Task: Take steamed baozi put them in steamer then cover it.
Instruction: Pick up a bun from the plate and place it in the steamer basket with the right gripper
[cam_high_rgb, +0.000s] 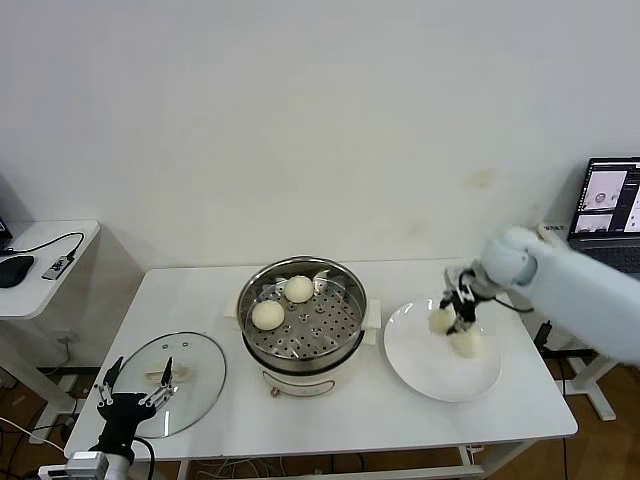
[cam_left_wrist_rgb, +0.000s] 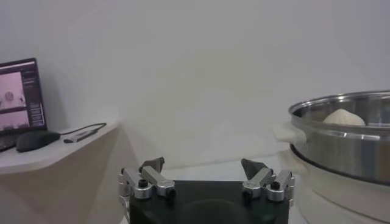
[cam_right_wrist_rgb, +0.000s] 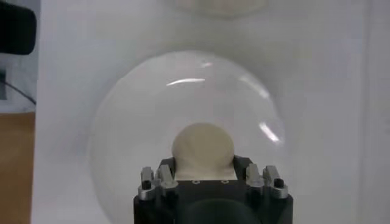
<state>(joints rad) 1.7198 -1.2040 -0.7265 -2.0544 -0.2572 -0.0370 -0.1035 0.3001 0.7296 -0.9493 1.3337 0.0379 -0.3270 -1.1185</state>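
The steamer (cam_high_rgb: 345, 335) stands mid-table with two steamed baozi (cam_high_rgb: 299, 289) (cam_high_rgb: 267, 314) on its perforated tray. My right gripper (cam_high_rgb: 452, 313) is over the white plate (cam_high_rgb: 425, 375), shut on a third baozi (cam_high_rgb: 440, 321); in the right wrist view that baozi (cam_right_wrist_rgb: 203, 145) sits between the fingers of the right gripper (cam_right_wrist_rgb: 204, 163). Another baozi (cam_high_rgb: 466, 345) lies on the plate beside it. The cover (cam_high_rgb: 195, 385), a glass lid, lies flat at the table's left. My left gripper (cam_high_rgb: 135, 398) hangs open at the lid's near edge, empty. In the left wrist view the left gripper (cam_left_wrist_rgb: 203, 167) faces the back wall.
A side table (cam_high_rgb: 45, 285) with a mouse and cable stands at the far left. A laptop (cam_high_rgb: 608, 205) sits behind the table's right end. The plate (cam_right_wrist_rgb: 122, 115) lies close to the table's front right edge.
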